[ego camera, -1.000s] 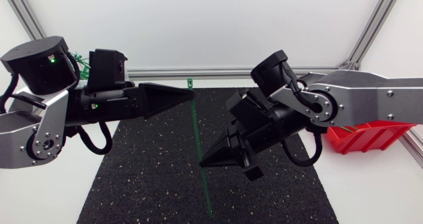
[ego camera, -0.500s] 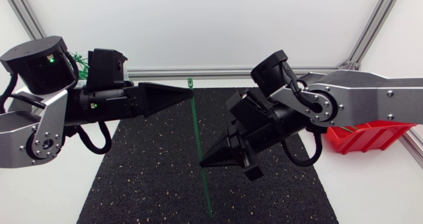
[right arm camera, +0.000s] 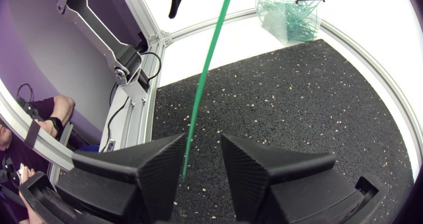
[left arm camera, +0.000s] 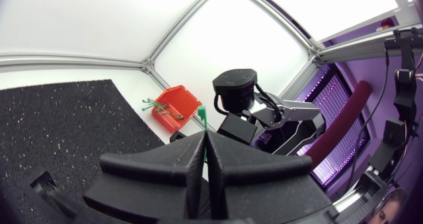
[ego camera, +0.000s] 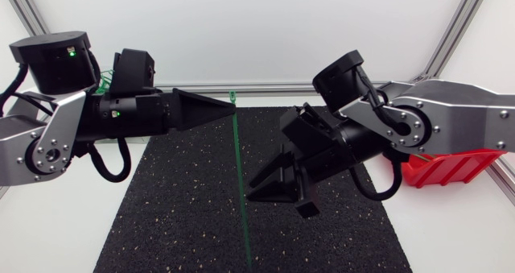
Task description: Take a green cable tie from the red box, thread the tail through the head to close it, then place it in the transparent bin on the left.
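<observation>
Fingers of the left gripper (ego camera: 230, 108) are pressed together on the green cable tie (ego camera: 238, 172) just beside its head (ego camera: 232, 98). In the left wrist view the head is seen standing proud of the closed tips. Fingers of the right gripper (ego camera: 251, 194) are parted by a narrow gap. The strap runs just beyond the fingertips, outside that gap. Contact on both sides cannot be confirmed, so no grip is recorded there.

Step judged: the tail is to be taken by the right gripper and bent round to the head.
- The strap should be pinched nearer the tail, so that only a short stiff end is left for aiming.
- The head should be held steady with its slot left uncovered.
- The tail should be fed in from the correct face, so that the teeth catch.

Orientation: the tie is carried in the air over the black mat (ego camera: 177, 208), nearly straight. Its long axis is laid from the mat's far edge towards its near edge. The head is at the far edge, and the tail points to the near edge, past the right gripper. The red box (ego camera: 451, 168) is noted just off the mat's right edge.
</observation>
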Available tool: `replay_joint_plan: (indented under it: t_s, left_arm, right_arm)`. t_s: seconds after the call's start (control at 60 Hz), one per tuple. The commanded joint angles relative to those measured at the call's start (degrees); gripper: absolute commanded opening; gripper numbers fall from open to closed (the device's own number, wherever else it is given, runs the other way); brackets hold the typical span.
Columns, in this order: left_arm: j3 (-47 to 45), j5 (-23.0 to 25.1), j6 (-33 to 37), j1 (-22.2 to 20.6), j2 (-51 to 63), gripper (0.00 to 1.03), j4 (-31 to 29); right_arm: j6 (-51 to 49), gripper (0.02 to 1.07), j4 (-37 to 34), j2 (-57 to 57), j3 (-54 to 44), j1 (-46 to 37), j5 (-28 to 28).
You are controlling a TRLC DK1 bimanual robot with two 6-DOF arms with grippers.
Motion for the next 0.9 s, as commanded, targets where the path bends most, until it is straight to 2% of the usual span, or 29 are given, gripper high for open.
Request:
replay_joint_plan:
  t_s: [0.0,0.067,0.133,0.167,0.283,0.383,0.5,0.667,0.833,0.883]
  left_arm:
    - [2.6,0.0,1.7,0.1,0.9,0.04,-3.0]
    - [3.1,0.0,3.5,0.1,0.8,0.04,-5.3]
    - [4.3,0.0,5.0,0.0,0.9,0.04,-9.1]
    - [4.5,0.0,5.4,0.0,0.9,0.04,-10.0]
    - [6.0,-0.1,8.1,0.2,2.4,0.04,-13.6]
    - [7.9,-0.1,10.2,0.7,4.5,0.04,-16.6]
    - [9.7,-0.3,11.2,0.7,5.3,0.04,-19.7]
    - [10.5,-3.7,11.5,0.0,4.5,0.03,-20.4]
    - [11.3,-3.8,11.9,-0.1,4.7,0.03,-23.5]
    - [11.8,-3.8,11.9,0.7,4.9,0.03,-24.0]
  right_arm:
    - [0.9,0.72,-2.1,-1.0,-0.6,0.4,1.2]
    - [0.7,0.80,-3.8,-1.1,0.0,0.2,2.5]
    - [0.5,0.94,-7.0,-0.8,0.9,-0.6,2.3]
    - [-0.4,0.97,-7.8,-0.8,1.0,-0.8,2.3]
    - [-4.4,0.98,-9.0,-3.2,0.7,-2.2,2.6]
    - [-6.2,0.98,-8.6,-6.0,-0.2,-2.6,6.0]
    - [-10.7,0.97,-6.7,-8.6,-1.8,-1.9,14.0]
    - [-17.5,0.96,-5.0,-9.1,-2.8,2.1,26.2]
    - [-24.8,0.96,-2.9,-11.0,-3.8,6.1,35.1]
    - [-28.4,0.96,-1.6,-11.8,-4.1,7.9,39.5]
